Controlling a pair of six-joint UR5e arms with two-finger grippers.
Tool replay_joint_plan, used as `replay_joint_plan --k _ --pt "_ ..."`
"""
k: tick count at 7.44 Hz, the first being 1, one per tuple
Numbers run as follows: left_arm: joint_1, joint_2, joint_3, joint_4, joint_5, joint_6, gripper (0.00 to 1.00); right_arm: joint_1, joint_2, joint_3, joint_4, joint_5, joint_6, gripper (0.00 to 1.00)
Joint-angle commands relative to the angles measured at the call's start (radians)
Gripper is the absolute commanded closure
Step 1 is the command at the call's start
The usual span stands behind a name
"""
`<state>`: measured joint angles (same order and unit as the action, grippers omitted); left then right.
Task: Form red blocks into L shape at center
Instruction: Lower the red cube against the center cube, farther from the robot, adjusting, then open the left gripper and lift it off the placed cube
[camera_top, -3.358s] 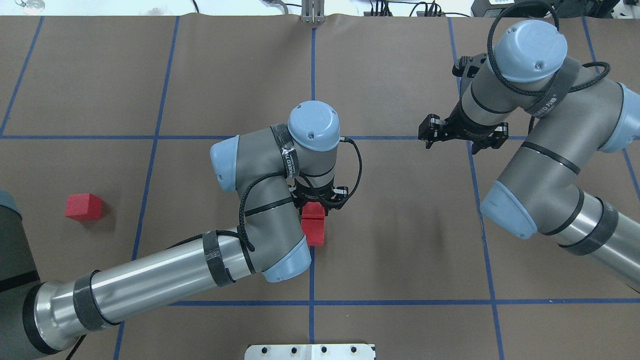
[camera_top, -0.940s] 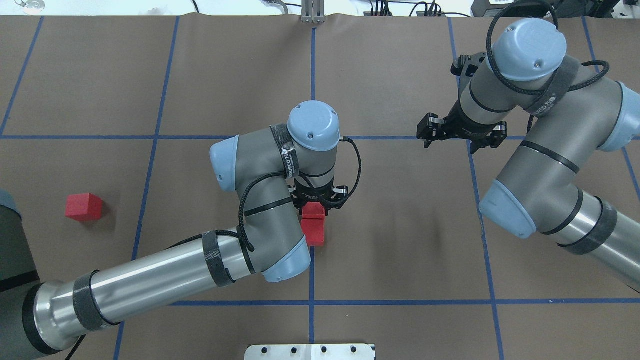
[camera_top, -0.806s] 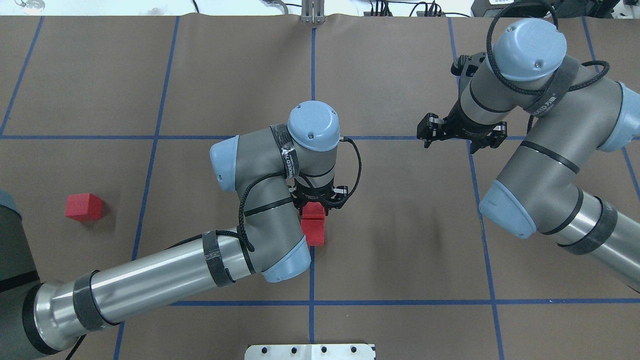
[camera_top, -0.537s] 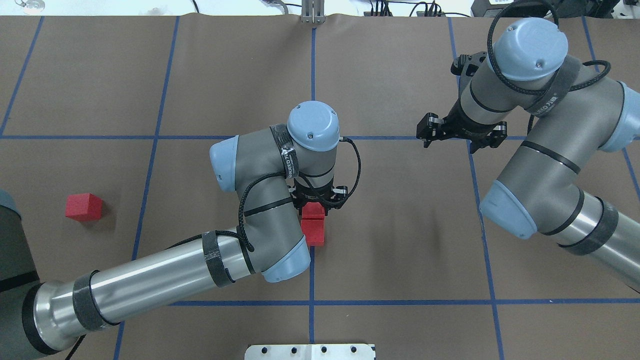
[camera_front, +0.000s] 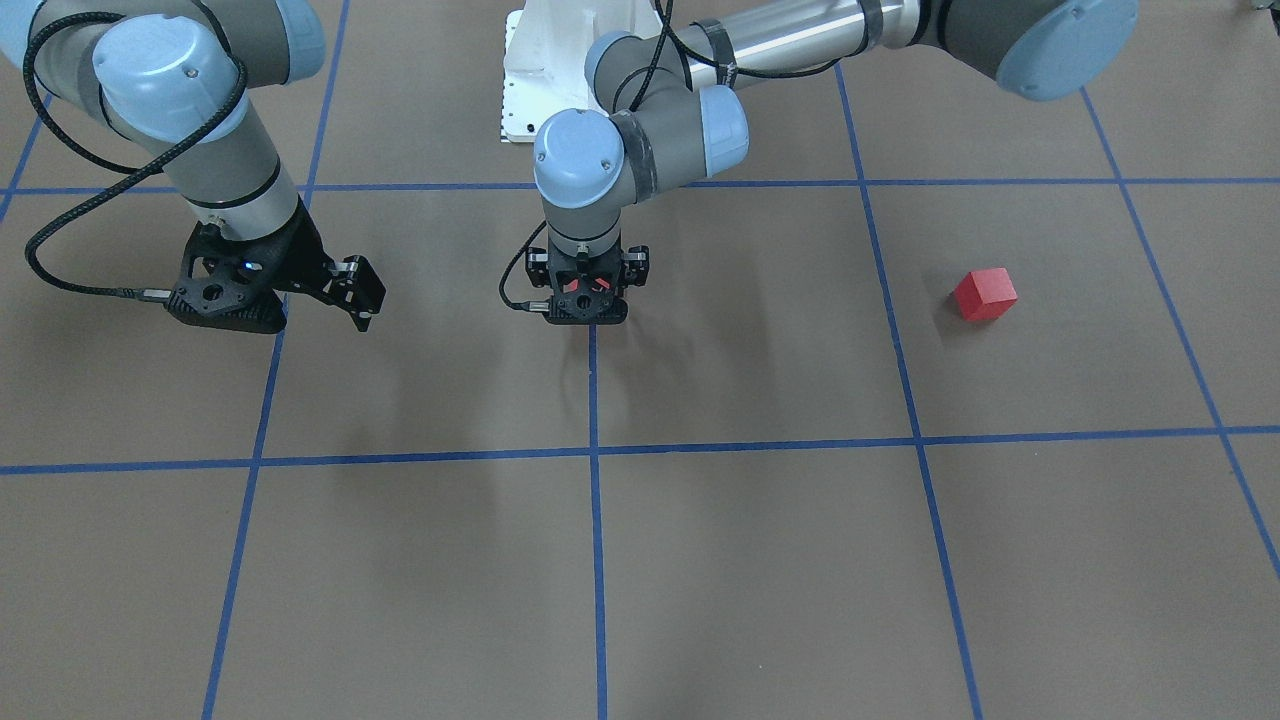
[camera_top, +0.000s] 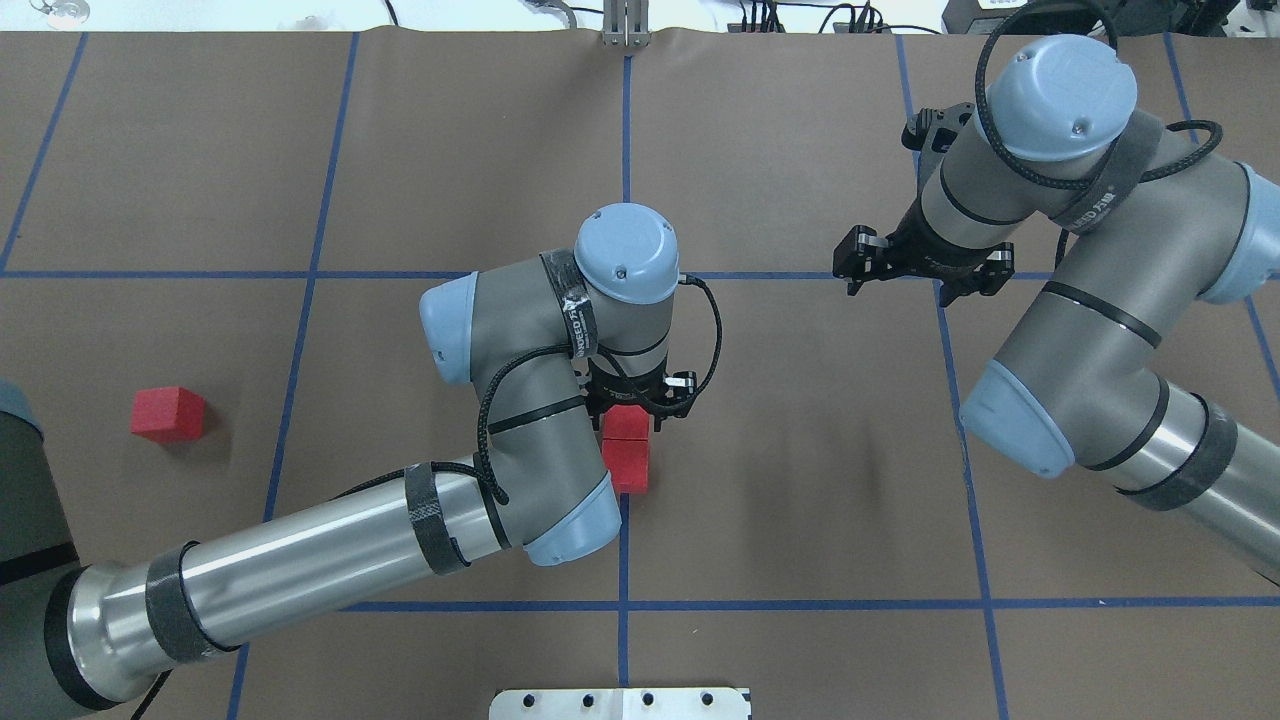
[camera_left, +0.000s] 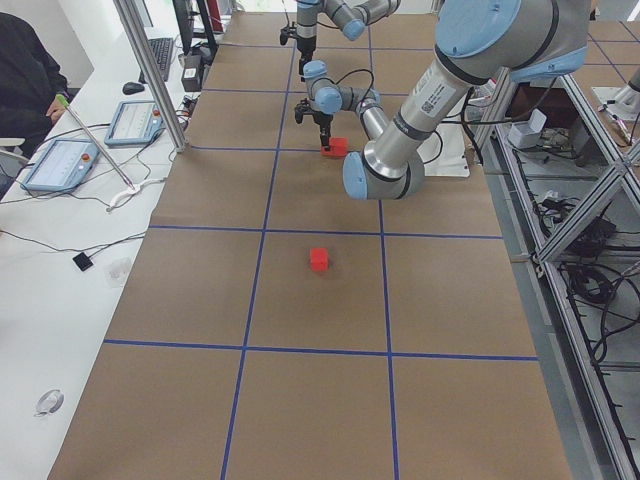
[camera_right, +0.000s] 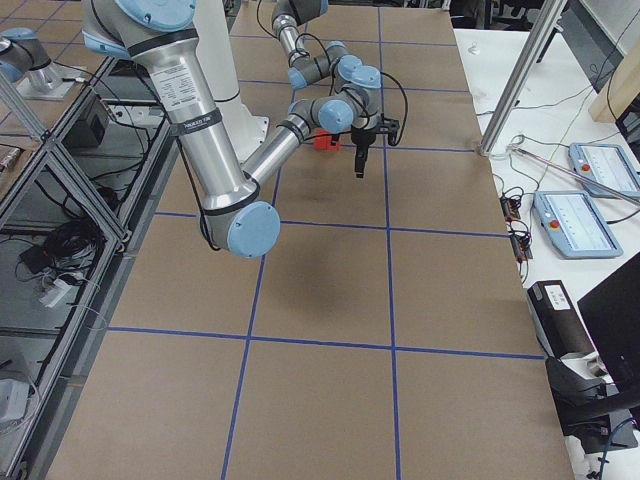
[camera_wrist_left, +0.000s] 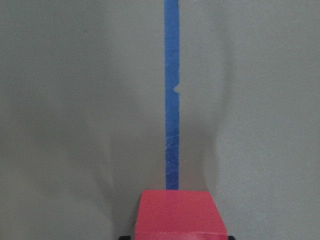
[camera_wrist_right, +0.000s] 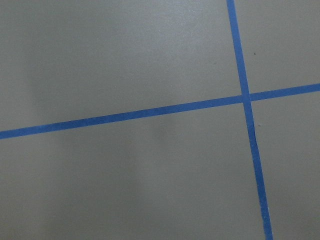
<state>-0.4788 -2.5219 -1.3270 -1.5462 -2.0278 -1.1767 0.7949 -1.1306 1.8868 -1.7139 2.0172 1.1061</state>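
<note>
Overhead exterior shows almost nothing altered: the left claw (camera_top: 638, 403) is kept low at the centre line (camera_top: 623, 540), letting go of one block (camera_top: 627, 423), with a second block (camera_top: 628, 466) touching it on the robot's side. The third block (camera_top: 167, 414) lies well apart, so the L is judged unfinished. The right claw (camera_top: 915, 290) is held spread. Only the left wrist view shows the block being let go set on the line.
</note>
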Motion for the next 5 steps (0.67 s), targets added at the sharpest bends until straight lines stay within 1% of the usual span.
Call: replay_joint_plan --k 1,2,3,4,5 --pt "0.000 0.000 -0.001 0.000 0.001 0.000 0.00 0.000 -0.001 0.000 0.000 0.000 0.000 0.01" --pt "-0.003 0.000 -0.036 0.003 -0.003 0.002 0.00 0.000 -0.002 0.000 0.000 0.000 -0.002 0.01" --pt "-0.014 0.023 -0.105 0.012 -0.003 0.002 0.00 0.001 -0.003 0.000 0.000 0.000 -0.003 0.01" --pt "-0.044 0.085 -0.209 0.018 -0.003 0.002 0.00 0.004 -0.005 0.000 -0.001 0.000 -0.008 0.01" --pt "-0.067 0.189 -0.339 0.020 -0.002 0.011 0.00 0.007 -0.008 0.000 0.000 0.002 -0.011 0.01"
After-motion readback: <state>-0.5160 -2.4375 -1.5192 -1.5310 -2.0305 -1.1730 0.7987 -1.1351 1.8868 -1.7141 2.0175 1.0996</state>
